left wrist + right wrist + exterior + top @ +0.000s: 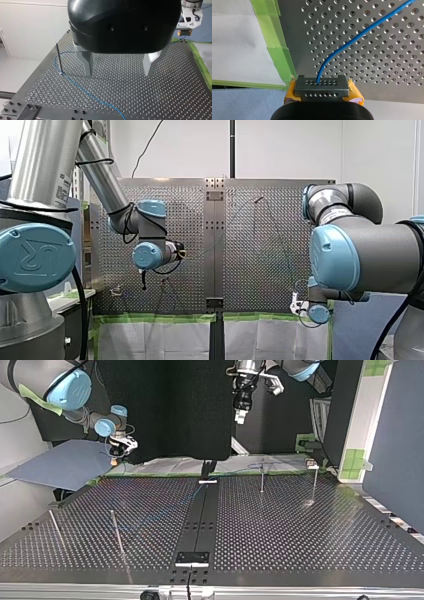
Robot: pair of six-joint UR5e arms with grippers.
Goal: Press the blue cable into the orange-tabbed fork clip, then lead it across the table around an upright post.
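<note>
The blue cable (pixel 85 90) lies on the perforated table (pixel 160 100), bends at the foot of an upright post (pixel 59 58) and runs on toward the far corner. There my right gripper (pixel 185 32), with yellow pads, holds it. In the right wrist view that gripper (pixel 322 86) is shut on the cable (pixel 352 41) just over the table's taped edge. My left gripper (pixel 118 72) hangs above the table with its metal fingers (pixel 86 62) wide apart and nothing between them. In the top view it (pixel 240 419) is high over the table's back. I cannot make out the orange-tabbed clip.
Further thin posts (pixel 262 477) (pixel 315 485) (pixel 56 530) stand on the table. A dark centre strip (pixel 200 520) runs across it with a bracket (pixel 192 558) at the near end. Green tape (pixel 277 37) lines the table edge. A blue sheet (pixel 60 465) lies beyond the corner.
</note>
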